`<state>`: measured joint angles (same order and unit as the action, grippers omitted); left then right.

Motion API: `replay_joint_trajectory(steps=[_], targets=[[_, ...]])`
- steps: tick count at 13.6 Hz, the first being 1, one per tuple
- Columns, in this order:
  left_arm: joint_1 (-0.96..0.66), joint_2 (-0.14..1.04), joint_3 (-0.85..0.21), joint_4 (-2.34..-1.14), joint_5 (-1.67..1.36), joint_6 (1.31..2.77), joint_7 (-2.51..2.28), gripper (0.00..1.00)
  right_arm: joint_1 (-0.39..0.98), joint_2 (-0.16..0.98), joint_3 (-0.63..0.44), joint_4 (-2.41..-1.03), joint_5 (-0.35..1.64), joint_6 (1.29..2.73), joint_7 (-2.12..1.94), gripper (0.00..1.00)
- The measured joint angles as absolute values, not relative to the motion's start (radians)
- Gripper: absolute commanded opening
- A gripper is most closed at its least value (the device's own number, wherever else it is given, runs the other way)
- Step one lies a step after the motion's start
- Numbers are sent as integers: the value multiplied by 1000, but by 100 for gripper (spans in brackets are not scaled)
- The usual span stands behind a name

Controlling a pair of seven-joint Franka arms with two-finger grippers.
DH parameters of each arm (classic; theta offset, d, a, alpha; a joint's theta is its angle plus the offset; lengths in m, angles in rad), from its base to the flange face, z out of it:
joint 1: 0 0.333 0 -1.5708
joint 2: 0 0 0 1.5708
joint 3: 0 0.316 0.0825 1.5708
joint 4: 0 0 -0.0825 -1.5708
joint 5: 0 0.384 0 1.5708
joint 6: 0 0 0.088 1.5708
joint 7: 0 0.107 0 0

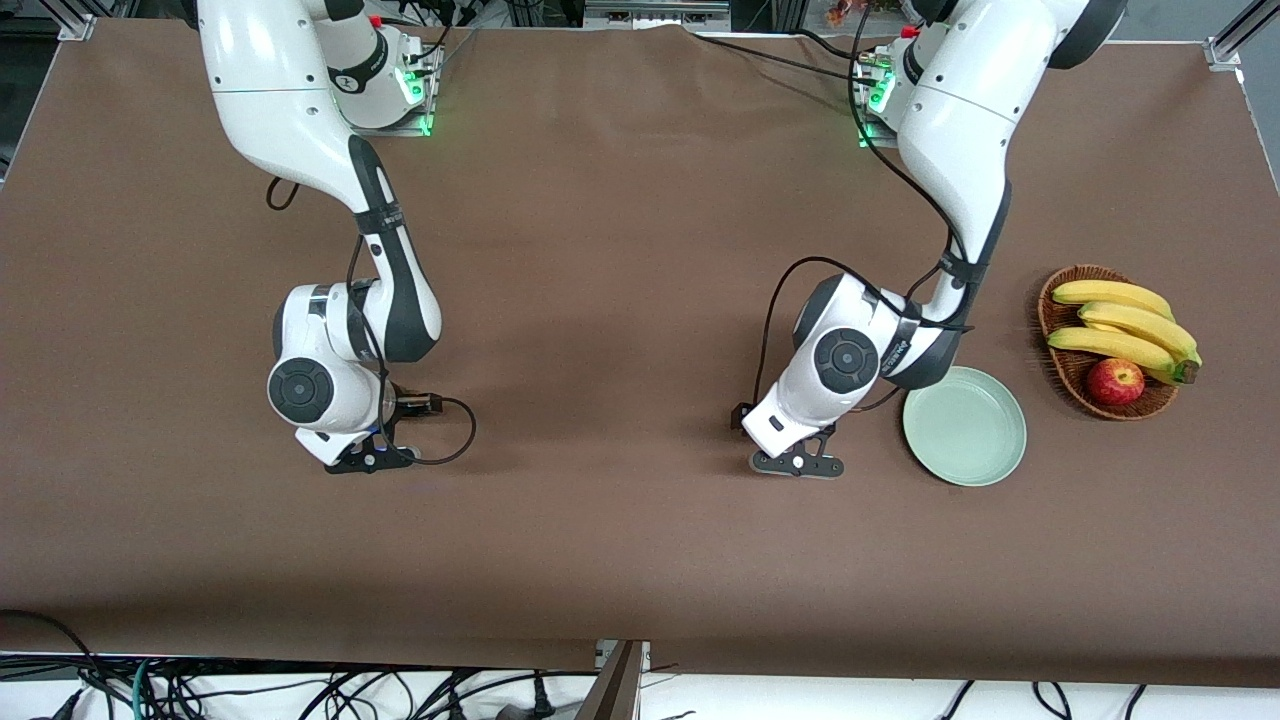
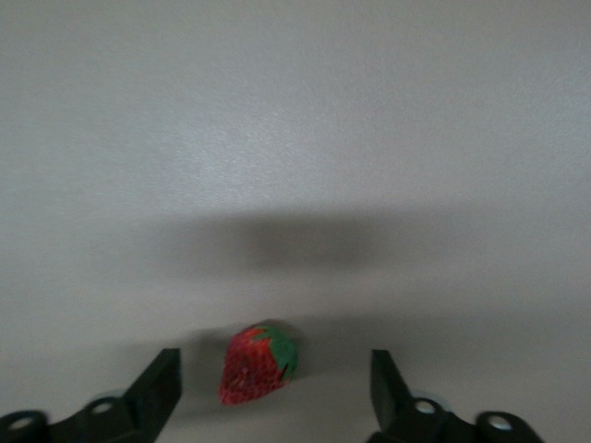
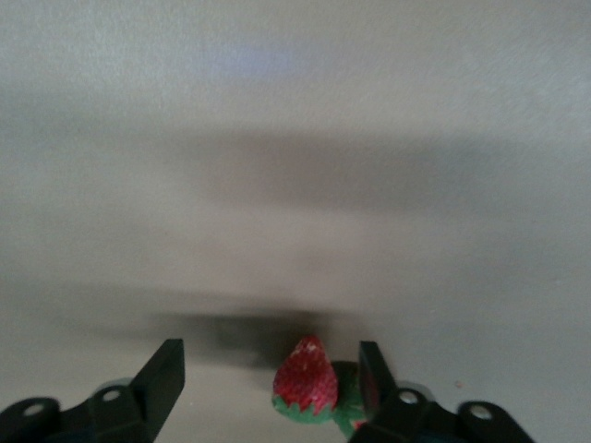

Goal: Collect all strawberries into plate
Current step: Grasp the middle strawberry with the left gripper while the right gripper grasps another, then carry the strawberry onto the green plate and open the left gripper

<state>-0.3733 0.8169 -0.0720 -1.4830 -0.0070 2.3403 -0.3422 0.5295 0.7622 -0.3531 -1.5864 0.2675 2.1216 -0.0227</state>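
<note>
Three red, green-capped strawberries (image 2: pixel 258 365) (image 3: pixel 307 381) on the table; empty mint-green plate (image 1: pixel 965 426) beside the basket (image 1: pixel 1066 369).

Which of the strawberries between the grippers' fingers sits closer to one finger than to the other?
The strawberries in the right wrist view sit beside one finger; the left gripper's strawberry lies nearer the middle.

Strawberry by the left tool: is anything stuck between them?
Nothing visible. The small red strawberry with its green leafy cap lies on the bare table between the left tool's open black fingers, with gaps either side.
</note>
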Motion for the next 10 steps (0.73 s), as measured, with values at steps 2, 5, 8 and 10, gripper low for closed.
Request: replay_joint_trajectory(steps=[2,5,8,10], targets=[[-373,833,-65,-1483,15,2358,-340,39,530,757,-352,-1596,270,2122,-23,72],[-369,843,-59,-1481,74,2360,-340,27,530,731,-350,-1639,272,2122,-23,72],[-369,841,-60,-1465,75,2355,-340,13,531,693,-348,-1694,291,2125,-25,69],[-366,833,-56,-1453,77,2323,-340,11,531,669,-347,-1733,293,2135,-36,64]])
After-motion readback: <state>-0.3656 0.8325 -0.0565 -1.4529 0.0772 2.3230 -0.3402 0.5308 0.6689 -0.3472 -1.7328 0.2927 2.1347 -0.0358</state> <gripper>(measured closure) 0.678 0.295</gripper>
